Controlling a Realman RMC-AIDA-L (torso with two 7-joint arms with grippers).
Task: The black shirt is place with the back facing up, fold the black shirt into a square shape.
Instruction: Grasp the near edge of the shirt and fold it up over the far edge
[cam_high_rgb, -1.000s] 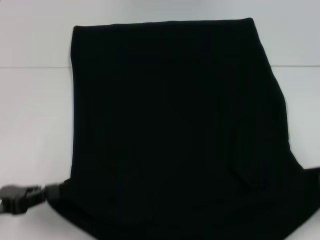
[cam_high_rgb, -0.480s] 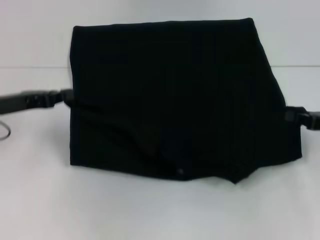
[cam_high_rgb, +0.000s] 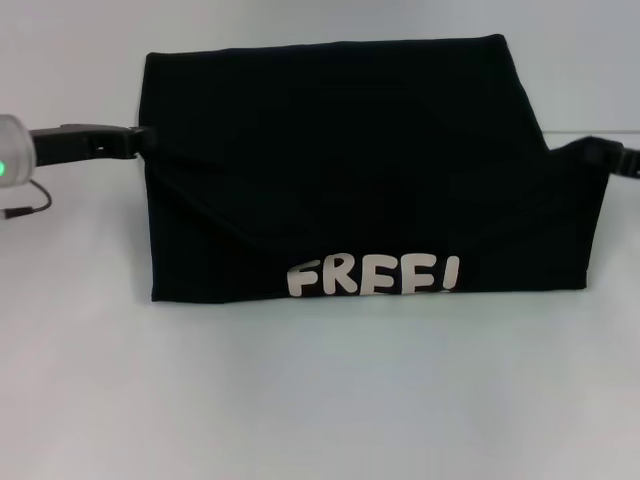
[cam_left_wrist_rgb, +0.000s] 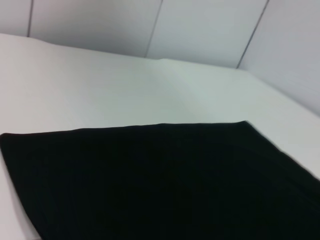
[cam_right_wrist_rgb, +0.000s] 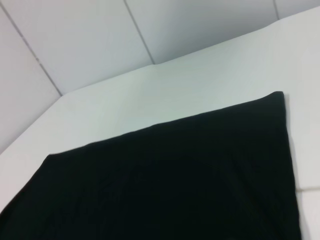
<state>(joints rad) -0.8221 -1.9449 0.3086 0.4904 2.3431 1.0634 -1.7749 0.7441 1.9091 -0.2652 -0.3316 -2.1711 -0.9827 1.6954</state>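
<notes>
Now both grippers — left (cam_high_rgb: 143, 140), right (cam_high_rgb: 590, 150) — pinch black shirt (cam_high_rgb: 350, 160) edges.

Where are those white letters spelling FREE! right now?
In the head view, the white FREE! lettering sits along the near folded edge of the large black fabric shirt, about midway between the left hand and right hand on the white table.

One black shirt (cam_high_rgb: 350, 170), two grippers: left gripper (cam_high_rgb: 140, 140), right gripper (cam_high_rgb: 590, 152)

left pincer (cam_high_rgb: 143, 140) clamped, right pincer (cam_high_rgb: 590, 150) clamped
</notes>
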